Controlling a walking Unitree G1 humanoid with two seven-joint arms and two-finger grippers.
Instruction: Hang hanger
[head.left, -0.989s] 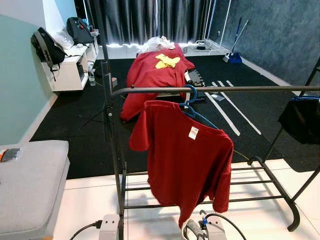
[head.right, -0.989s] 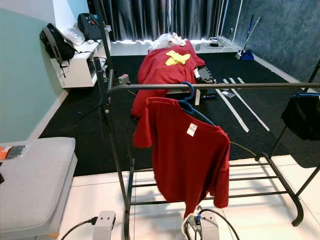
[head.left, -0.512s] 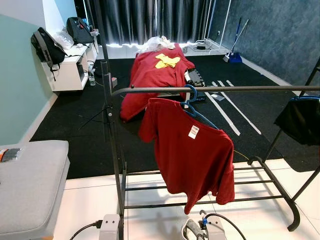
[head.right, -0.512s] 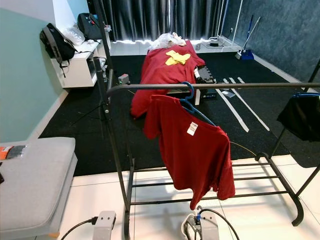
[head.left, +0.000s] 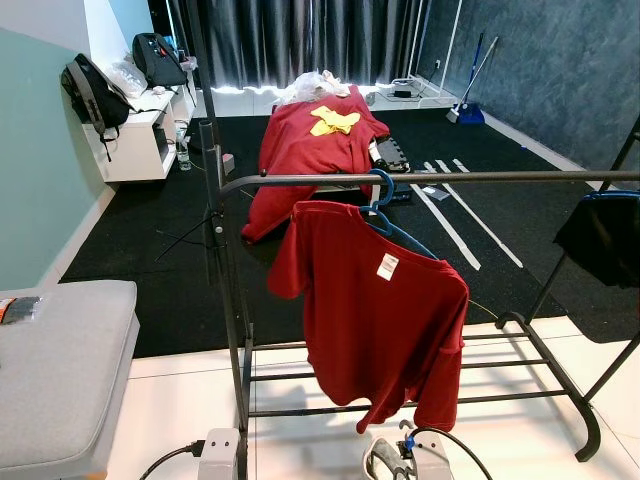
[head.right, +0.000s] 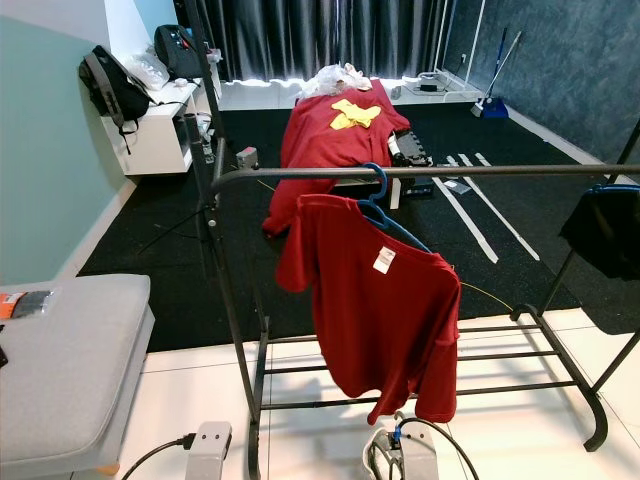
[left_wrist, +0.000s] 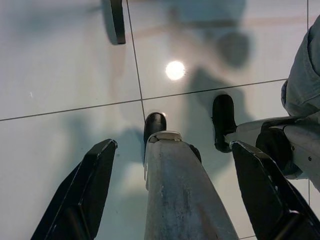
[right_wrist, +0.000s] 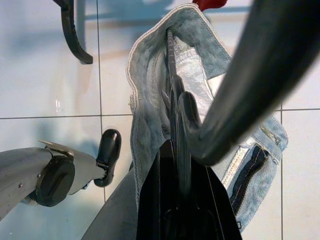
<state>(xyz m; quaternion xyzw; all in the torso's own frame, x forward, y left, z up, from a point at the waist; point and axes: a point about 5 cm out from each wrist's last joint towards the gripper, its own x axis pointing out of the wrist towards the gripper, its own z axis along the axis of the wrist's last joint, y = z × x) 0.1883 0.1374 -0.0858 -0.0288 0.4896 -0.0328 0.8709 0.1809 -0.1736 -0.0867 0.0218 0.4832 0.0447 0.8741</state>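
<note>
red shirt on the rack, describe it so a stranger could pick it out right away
Find the black clothes rack on the white tile. On its top rail, near the left end, a red t-shirt hangs from a blue hanger. Unlike the red cloth spread behind it, it hangs and shows a white neck tag.

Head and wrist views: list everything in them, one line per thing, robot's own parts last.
Clothes rack: one, black metal, on white tiles ahead.
Red T-shirt: one, on the rack rail.
Blue hanger: one, hooked on the rail, carrying the T-shirt.
Dark garment: one, black, at the rack's right end.
Red cloth: one, with yellow patch, draped on the dark carpet beyond.
Backpacks: two, black, by the white shelf.
Grey cushion: one, near left.
Broom: one, blue, against the far wall.
Denim garment: one, light blue, on a hanger.
Left gripper: open, above floor.
Right gripper: shut on that hanger.
</note>
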